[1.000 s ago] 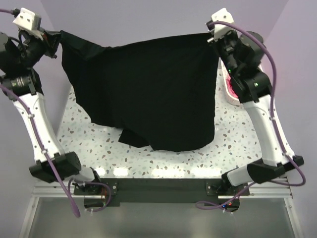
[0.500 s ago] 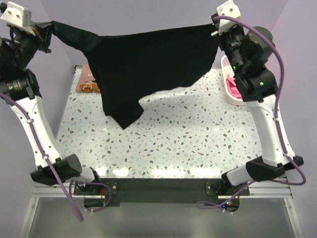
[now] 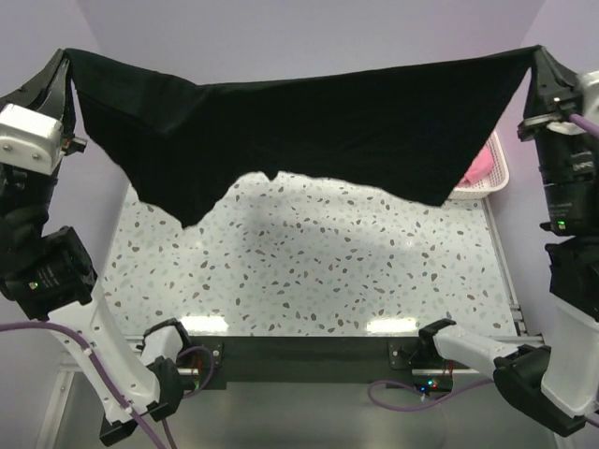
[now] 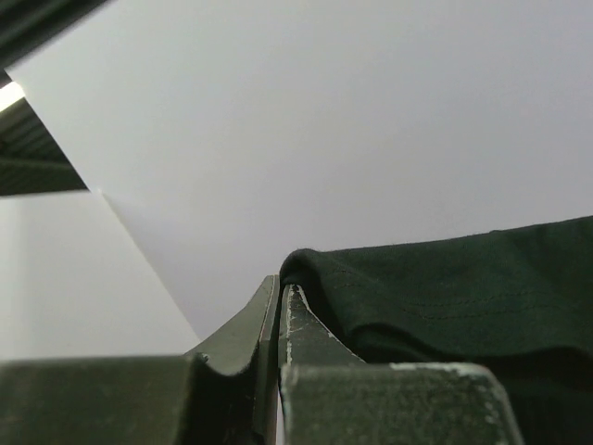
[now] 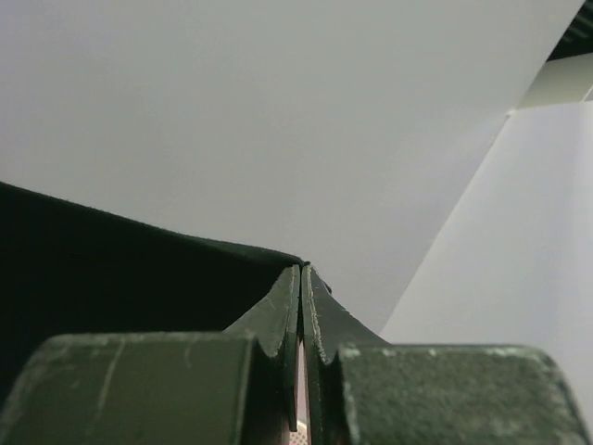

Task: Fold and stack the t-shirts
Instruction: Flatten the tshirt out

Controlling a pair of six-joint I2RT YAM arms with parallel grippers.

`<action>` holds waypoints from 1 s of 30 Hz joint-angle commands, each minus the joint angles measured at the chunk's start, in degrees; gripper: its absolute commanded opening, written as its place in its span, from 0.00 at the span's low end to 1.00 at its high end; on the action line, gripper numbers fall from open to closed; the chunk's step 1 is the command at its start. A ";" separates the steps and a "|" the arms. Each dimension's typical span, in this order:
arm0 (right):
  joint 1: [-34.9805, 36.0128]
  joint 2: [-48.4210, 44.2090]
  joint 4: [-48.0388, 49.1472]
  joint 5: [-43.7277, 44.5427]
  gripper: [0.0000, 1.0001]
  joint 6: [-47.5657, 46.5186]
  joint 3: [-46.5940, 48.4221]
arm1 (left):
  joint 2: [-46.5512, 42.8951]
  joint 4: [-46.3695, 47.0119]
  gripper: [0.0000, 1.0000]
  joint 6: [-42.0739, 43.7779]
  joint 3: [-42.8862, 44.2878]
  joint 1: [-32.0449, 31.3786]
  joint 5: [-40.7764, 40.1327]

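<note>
Both arms are raised high and spread wide apart, wrists at opposite sides. Left gripper [image 3: 63, 60]: dark fingers pressed together, pinching one corner of the plain black cloth t-shirt [image 3: 299, 131]. Right gripper [image 3: 540, 60]: likewise clamped on the opposite corner.

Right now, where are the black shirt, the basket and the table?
black shirt [image 3: 309, 131], top view, middle of the cloth
basket [image 3: 499, 174], top view, its right rim
table [image 3: 328, 271], top view, bare speckled top

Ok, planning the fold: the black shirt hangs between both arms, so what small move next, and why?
Probably lower both grippers together to lay it flat: the black t-shirt hangs stretched between the shut left gripper and right gripper, clear of the table.
</note>
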 commanded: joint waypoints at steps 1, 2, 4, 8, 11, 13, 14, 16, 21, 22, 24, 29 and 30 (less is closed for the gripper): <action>-0.20 0.94 1.22 2.43 0.00 -1.42 2.37 | 0.47 3.57 0.00 3.69 2.64 0.68 -4.87; -0.20 1.20 2.18 2.70 0.00 -2.55 2.64 | 0.38 3.57 0.00 4.22 2.91 0.68 -5.31; -0.20 2.43 3.06 3.66 0.00 -3.79 3.51 | 0.82 2.96 0.00 5.36 4.22 0.68 -5.67; -0.20 4.72 6.83 5.69 0.00 -8.70 1.24 | 4.50 -3.10 0.00 6.07 7.74 0.68 -4.18; -0.29 5.25 10.26 5.60 0.00 -11.34 -5.87 | 9.07 -10.22 0.00 7.03 8.89 0.68 3.62; -0.29 5.51 11.67 5.34 0.00 -11.88 -12.26 | 10.83 -13.39 0.00 7.82 4.44 0.59 11.50; -0.20 5.60 13.07 5.07 0.00 -12.92 -14.74 | 11.01 -13.66 0.00 8.09 1.71 0.33 13.21; -0.46 5.69 15.88 4.55 0.00 -13.63 -22.88 | 12.06 -16.37 0.00 10.97 -3.82 -2.47 13.24; -2.56 8.84 20.46 1.21 0.00 -14.69 -36.19 | 16.63 -23.77 0.00 21.35 -18.04 -15.73 3.48; -3.18 9.98 21.51 0.51 0.00 -14.17 -39.08 | 17.60 -22.99 0.00 21.62 -20.35 -17.32 -0.71; -4.15 14.01 23.18 -0.81 0.00 -13.81 -41.73 | 22.51 -20.09 0.00 22.06 -24.75 -20.04 -3.64; -6.17 25.79 26.70 -2.75 0.00 -13.99 -45.09 | 41.80 -15.78 0.00 20.14 -20.66 -21.73 -10.67; -6.79 29.47 27.32 -2.75 0.00 -14.07 -45.00 | 45.00 -15.94 0.00 19.52 -16.29 -21.73 -12.16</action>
